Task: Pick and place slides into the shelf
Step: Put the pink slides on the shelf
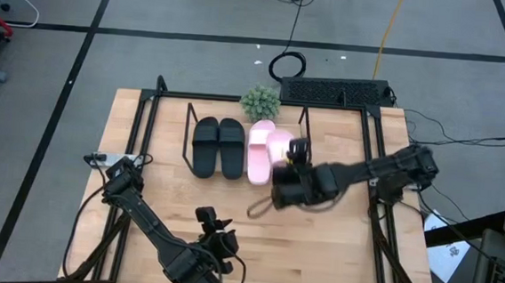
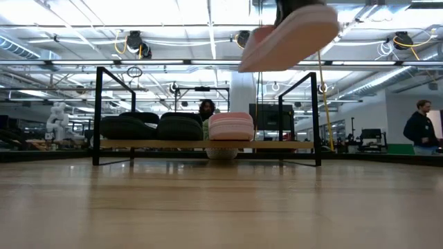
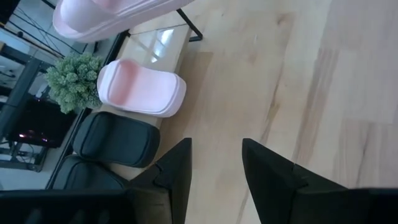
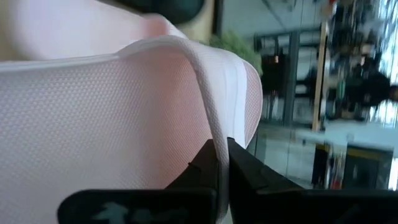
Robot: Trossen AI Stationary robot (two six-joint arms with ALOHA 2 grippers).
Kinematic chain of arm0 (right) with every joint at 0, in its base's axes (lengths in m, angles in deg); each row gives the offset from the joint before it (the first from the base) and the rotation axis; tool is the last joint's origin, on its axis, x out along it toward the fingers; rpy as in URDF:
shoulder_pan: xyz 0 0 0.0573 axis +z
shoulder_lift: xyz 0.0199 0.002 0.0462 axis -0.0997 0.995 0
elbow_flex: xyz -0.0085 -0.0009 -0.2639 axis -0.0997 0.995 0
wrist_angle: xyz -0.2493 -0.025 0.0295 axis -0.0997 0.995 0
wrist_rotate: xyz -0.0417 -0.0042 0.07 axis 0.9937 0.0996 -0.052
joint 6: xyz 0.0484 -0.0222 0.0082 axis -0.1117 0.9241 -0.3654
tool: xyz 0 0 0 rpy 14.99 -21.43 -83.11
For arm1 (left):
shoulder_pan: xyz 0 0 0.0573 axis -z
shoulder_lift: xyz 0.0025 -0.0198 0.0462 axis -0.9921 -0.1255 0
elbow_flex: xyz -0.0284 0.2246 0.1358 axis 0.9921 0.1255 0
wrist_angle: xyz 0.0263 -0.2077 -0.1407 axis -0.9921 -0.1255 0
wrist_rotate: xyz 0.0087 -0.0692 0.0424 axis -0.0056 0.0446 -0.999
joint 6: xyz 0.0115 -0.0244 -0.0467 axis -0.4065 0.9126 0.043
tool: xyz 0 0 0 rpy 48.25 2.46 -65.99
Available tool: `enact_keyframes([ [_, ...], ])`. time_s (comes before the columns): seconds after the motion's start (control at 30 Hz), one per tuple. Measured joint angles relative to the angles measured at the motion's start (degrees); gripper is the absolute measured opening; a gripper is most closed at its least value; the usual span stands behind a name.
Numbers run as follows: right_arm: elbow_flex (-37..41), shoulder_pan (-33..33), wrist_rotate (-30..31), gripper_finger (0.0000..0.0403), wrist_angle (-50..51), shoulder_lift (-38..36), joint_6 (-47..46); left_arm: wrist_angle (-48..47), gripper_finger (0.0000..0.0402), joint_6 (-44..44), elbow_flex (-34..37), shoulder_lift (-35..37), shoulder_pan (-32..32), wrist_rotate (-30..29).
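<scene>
The shelf (image 2: 277,145) stands at the table's far middle. On its board rest two black slides (image 1: 217,146) side by side, and to their right one pink slide (image 1: 259,151). A second pink slide (image 2: 291,36) hangs high in the air near the shelf's right end, with my right gripper (image 4: 221,155) shut on it. In the high view this slide (image 1: 281,146) shows just right of the shelved pink one. My left gripper (image 3: 216,158) waits open near the table's front edge (image 1: 214,221), touching nothing. My right gripper pinches a thin raised edge of the pink slide (image 4: 211,127) between its two fingers; it looks like the strap's rim. The slide is lifted clear of table and shelf and hangs tilted, one end higher than the other (image 2: 315,21).
A small green plant (image 1: 260,100) stands just behind the shelf. A larger black frame (image 1: 146,134) runs along the table's left and right sides. Bare wood (image 1: 317,244) lies between the shelf and the front edge. People (image 2: 421,124) show in the room beyond.
</scene>
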Motion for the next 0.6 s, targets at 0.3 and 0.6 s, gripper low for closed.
enact_keyframes([
  [0.3, 0.00, -9.85, -6.43, 0.0000, -5.19, -0.96, 4.37, 0.02, 0.0145, 2.84, 7.70, 10.53, 0.22, -3.24],
  [0.6, 3.66, -17.00, -8.73, 0.0000, -12.51, -1.29, 8.72, -0.19, 0.0145, 18.12, 26.42, 25.17, 0.51, -2.94],
])
